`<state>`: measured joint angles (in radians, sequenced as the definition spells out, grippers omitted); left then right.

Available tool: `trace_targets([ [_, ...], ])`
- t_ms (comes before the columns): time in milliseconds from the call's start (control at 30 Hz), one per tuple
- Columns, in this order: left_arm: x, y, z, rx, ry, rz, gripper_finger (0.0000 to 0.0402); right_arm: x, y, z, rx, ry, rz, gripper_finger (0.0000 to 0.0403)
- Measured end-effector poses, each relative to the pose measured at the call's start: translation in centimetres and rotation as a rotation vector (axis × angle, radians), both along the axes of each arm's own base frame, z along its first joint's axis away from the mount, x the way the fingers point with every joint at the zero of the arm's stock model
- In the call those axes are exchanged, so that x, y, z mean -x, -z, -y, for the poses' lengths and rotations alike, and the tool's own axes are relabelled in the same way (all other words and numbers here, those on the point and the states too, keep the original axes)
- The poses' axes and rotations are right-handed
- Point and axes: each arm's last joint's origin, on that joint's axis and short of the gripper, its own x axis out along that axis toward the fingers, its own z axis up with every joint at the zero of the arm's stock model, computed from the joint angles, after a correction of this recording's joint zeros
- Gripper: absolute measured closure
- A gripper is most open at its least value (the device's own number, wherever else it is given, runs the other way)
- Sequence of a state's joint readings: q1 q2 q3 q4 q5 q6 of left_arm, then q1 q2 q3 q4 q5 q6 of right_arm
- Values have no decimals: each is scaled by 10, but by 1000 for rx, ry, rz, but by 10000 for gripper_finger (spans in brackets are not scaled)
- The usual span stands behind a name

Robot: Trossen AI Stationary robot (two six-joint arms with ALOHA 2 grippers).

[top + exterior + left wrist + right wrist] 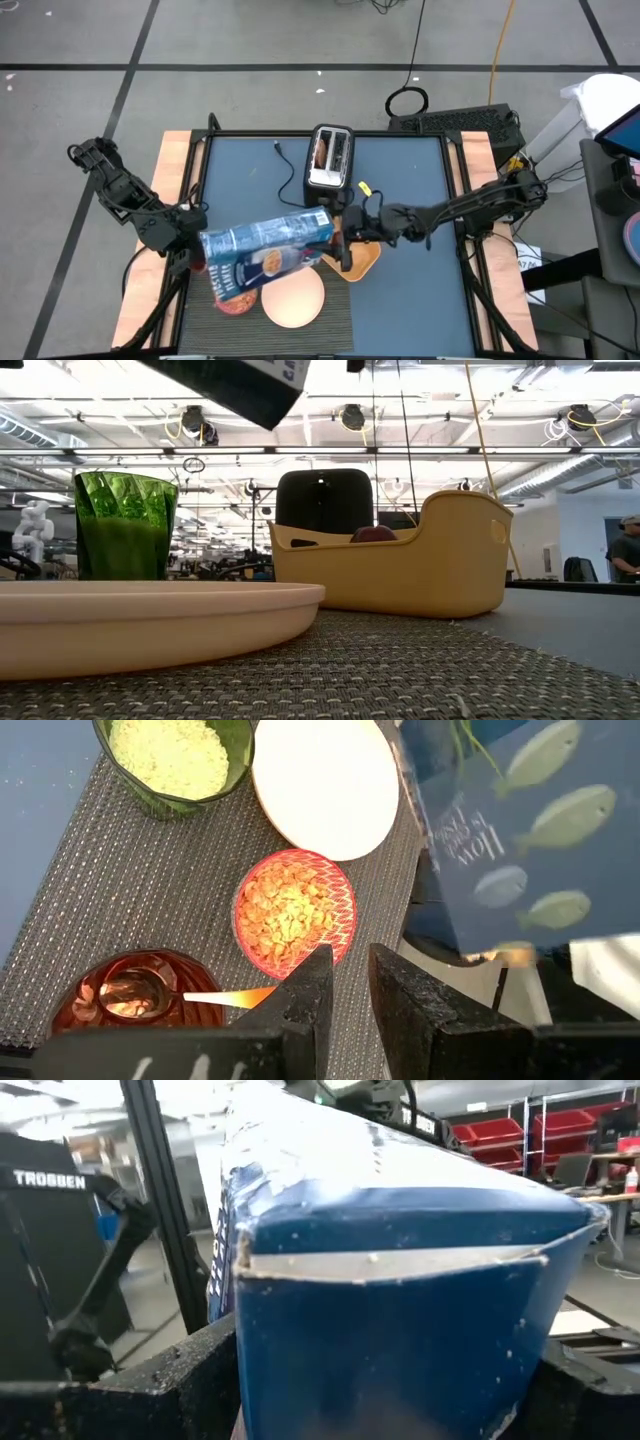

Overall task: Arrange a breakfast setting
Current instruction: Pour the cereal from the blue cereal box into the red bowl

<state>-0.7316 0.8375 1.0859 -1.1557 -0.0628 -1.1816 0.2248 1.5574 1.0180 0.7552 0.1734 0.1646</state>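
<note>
My right gripper [340, 238] is shut on the blue cereal box [265, 245], which hangs on its side above the dark ribbed placemat [340, 310]. On the mat stand the round white plate [293, 298], the pink patterned bowl [293, 910] filled with cereal, the green cup [180, 760] and the red glass [135, 995]. The spoon [225, 998] lies with its bowl in the glass. My left gripper [345, 990] hovers above the bowl and glass by the box's left end, its fingers a narrow gap apart and empty. A brown slice [322, 150] sits in the toaster. My right gripper pinches the box between its two fingers, one finger [190, 1380] on each of two opposite sides, near the box's right-hand end [400, 1330]. The fingers come level from the table's right, along the box. The box is lifted clear, its other end [215, 265] over the bowl.
The silver-black toaster [330, 155] stands at the far middle, its cord [285, 170] on the blue table. A tan basket [400, 560] with a reddish thing inside sits just right of the mat, under my right gripper. Wooden rails [180, 160] run along both table sides.
</note>
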Motion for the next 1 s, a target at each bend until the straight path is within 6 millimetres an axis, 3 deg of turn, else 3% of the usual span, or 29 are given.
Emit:
trace_targets([
  [167, 0, 0, 0, 0, 0, 0, 330, 8, 12, 3, -39, 14, 64, 90],
  [567, 0, 0, 0, -7, -8, 6, 330, 30, 16, 12, -126, 158, 299, 90],
  [867, -1, 0, -2, -72, -3, 58, 330, 47, -2, 19, -115, 236, 557, 90],
  [1000, -3, 0, -3, -135, -28, 106, 330, 50, -7, 24, -115, 274, 568, 90],
])
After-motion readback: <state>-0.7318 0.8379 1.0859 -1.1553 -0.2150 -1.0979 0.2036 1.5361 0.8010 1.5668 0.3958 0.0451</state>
